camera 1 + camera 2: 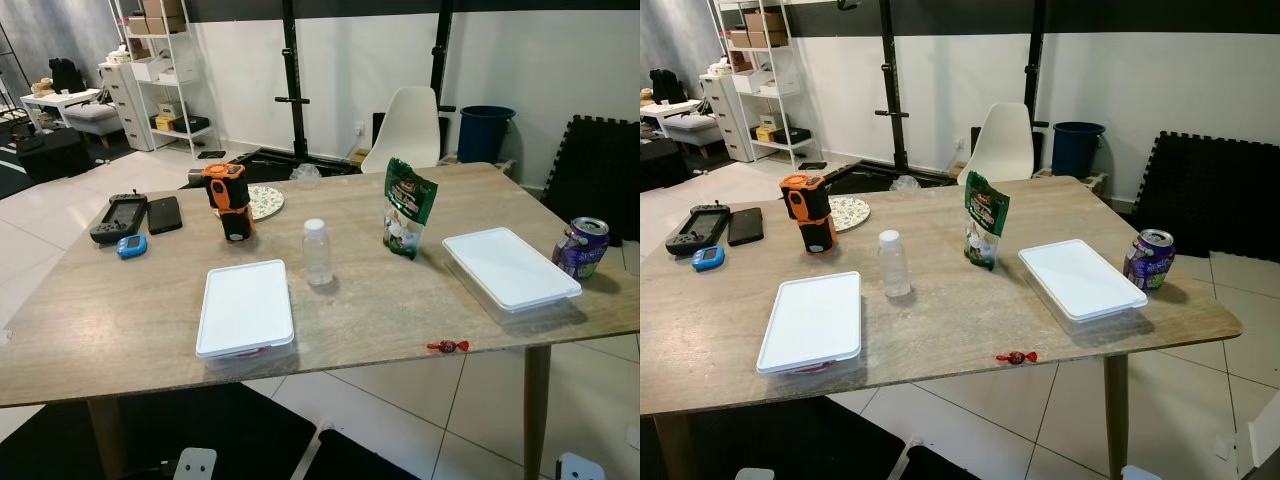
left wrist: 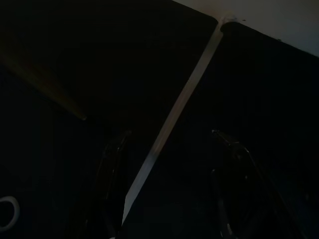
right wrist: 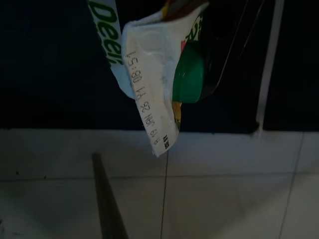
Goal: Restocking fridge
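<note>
Right wrist view: the right claw (image 3: 202,69) is clamped on a white printed carton. The carton's green screw cap (image 3: 188,74) sits against a black finger (image 3: 215,59). Beyond the claw lie a black floor mat (image 3: 55,64) and pale floor tiles (image 3: 224,189), with a dark wooden leg (image 3: 107,199) slanting past.

The left claw (image 2: 168,133) has its fingers apart over dark matting crossed by a pale strip (image 2: 174,114).

In the eye views, I cannot tell where the things on the wooden worktop (image 1: 130,320) lie relative to either claw. Nearest are a flat white-lidded plastic box (image 1: 245,308) and a red wrapped sweet (image 1: 447,346). Behind them stand a small clear plastic bottle (image 1: 317,252), a second white-lidded box (image 1: 510,266) and a purple drinks can (image 1: 583,247). Farther back are an upright green snack bag (image 1: 407,208), an orange and black device (image 1: 229,200), a patterned round plate (image 1: 265,201), a black phone (image 1: 164,214) and a dark handheld controller (image 1: 119,216). Beyond the worktop stand a white moulded chair (image 1: 405,128) and a blue bin (image 1: 484,132).
</note>
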Motion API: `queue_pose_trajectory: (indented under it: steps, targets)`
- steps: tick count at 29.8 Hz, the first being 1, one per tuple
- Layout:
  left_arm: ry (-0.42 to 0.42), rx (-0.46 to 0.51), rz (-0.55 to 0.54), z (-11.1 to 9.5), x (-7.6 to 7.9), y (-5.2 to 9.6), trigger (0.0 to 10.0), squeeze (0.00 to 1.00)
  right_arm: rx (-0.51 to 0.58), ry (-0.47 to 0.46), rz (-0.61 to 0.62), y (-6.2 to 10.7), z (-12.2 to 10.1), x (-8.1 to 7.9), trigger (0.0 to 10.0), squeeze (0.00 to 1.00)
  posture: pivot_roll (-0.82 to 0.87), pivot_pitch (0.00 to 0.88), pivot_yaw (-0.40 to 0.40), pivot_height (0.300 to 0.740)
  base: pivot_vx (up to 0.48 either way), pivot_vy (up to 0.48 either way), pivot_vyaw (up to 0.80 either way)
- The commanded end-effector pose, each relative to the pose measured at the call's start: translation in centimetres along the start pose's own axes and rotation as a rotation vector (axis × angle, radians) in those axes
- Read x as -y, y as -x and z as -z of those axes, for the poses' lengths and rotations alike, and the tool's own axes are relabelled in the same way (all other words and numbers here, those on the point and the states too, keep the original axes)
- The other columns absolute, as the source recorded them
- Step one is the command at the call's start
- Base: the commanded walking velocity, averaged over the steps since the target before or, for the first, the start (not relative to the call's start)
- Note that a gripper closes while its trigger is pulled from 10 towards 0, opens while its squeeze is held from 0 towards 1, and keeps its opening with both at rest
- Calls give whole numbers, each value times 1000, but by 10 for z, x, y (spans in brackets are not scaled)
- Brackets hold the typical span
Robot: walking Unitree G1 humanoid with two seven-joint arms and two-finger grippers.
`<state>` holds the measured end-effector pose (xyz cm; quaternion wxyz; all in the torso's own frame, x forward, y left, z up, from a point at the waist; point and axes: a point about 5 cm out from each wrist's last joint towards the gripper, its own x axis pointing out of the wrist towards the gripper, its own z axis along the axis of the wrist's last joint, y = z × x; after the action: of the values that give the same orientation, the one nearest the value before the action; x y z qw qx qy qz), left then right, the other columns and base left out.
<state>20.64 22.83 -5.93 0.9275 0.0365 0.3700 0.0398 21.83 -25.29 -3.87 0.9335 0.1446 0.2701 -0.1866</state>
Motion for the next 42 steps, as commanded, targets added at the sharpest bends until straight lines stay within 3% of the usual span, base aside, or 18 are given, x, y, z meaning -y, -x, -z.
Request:
queue_pose_trajectory:
  steps: [1, 4, 7, 11, 22, 26, 30, 42]
  targets:
    - [6, 1, 12, 2, 1, 1, 10000, 0, 8, 4, 38, 1, 3, 2, 10000, 0, -98, 101, 54, 740, 0, 0, 0]
    - [-19, 7, 26, 0, 2, 0, 10000, 0, 35, 10, 51, 0, 0, 2, 10000, 0, -95, 96, 45, 740, 0, 0, 0]
    - [-2, 5, 2, -1, 1, 0, 10000, 0, 76, 92, 32, 0, -3, -2, 10000, 0, -92, 97, 56, 740, 0, 0, 0]
    - [-33, 28, 25, -6, 2, -1, 10000, 0, 120, 123, 48, 1, -7, -3, 10000, 0, -94, 86, 49, 740, 0, 0, 0]
    - [-29, 41, 17, -10, 5, -3, 10000, 0, 68, 244, -59, 2, 7, -18, 10000, 0, -93, 76, 62, 740, 0, 0, 0]
    - [-46, 45, 52, -12, 8, -3, 10000, 0, 40, 207, -89, 0, 5, -19, 10000, 0, -97, 66, 51, 740, 0, 0, 0]
    - [-20, 36, 34, -11, 8, -4, 10000, 0, 10, 238, -98, 0, 10, -17, 10000, 0, -100, 70, 67, 740, 0, 0, 0]
    - [-83, 25, 65, -15, 12, -6, 10000, 0, -14, 204, -81, 2, 15, -11, 10000, 0, -94, 72, 59, 740, 0, 0, -169]
